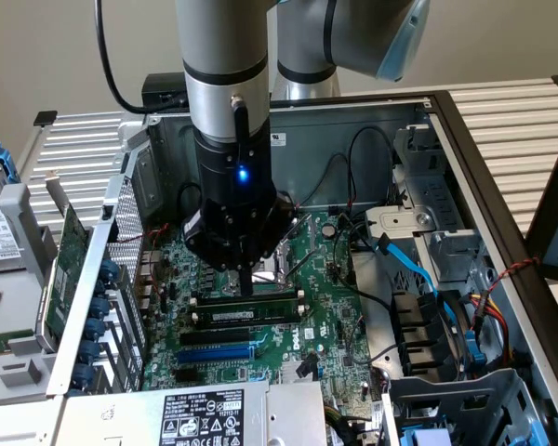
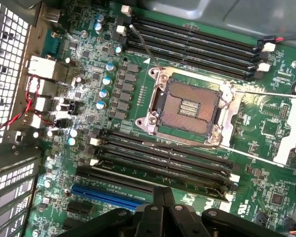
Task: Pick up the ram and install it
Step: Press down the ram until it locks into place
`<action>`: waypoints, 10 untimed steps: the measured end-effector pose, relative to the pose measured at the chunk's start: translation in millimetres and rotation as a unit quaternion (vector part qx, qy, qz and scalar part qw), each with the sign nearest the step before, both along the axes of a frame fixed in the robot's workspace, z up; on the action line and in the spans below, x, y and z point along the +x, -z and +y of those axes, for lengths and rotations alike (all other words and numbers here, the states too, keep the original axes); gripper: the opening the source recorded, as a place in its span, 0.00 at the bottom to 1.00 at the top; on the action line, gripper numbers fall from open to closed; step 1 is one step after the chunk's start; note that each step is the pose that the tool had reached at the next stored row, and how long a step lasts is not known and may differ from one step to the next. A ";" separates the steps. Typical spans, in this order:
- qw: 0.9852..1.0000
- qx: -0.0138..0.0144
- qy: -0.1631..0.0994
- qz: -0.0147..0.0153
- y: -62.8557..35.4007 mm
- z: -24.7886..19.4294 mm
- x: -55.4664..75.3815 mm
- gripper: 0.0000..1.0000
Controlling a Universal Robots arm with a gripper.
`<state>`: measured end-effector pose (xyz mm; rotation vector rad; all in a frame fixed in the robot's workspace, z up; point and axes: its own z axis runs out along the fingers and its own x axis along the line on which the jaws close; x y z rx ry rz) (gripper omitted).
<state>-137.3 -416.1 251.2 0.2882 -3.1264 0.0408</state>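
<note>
Exterior view first: we see the ram [image 1: 246, 316] as a long, thin green stick with a pale label strip along its top edge. It stands on edge in one of the black memory slots, level with the board, just above the blue slot [image 1: 214, 353]. In the wrist view we take the same ram [image 2: 163, 174] for the narrow green edge lying along a slot, with white latches at the slot ends.

The gripper [image 1: 246, 286] hangs at twelve o'clock of the ram's middle. Its fingers are pressed together into one dark bar with nothing between them, and the tip points down at the slot row. We cannot tell whether the tip touches the stick. In the wrist view the gripper [image 2: 163, 202] sits just beside that slot bank.

The open computer case [image 1: 465, 139] holds everything else. Nearest us in the exterior view, at six o'clock, lies the power supply [image 1: 205, 418] with its black label. Beyond it the green motherboard [image 1: 325, 279] fills the floor of the case. At three o'clock a drive bay carries a blue cable [image 1: 414, 265] and black wires. The processor socket [image 2: 190, 106] on the board stands open and bare between two banks of memory slots.
</note>
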 end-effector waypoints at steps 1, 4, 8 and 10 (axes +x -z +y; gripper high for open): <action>1.000 0.000 0.008 0.000 0.0 0.0 0.0 0.11; 0.999 0.000 0.032 0.000 0.0 0.0 0.0 0.11; 0.998 0.000 0.060 0.000 0.0 0.0 0.0 0.11; 0.998 0.000 0.061 0.000 0.0 0.0 0.0 0.11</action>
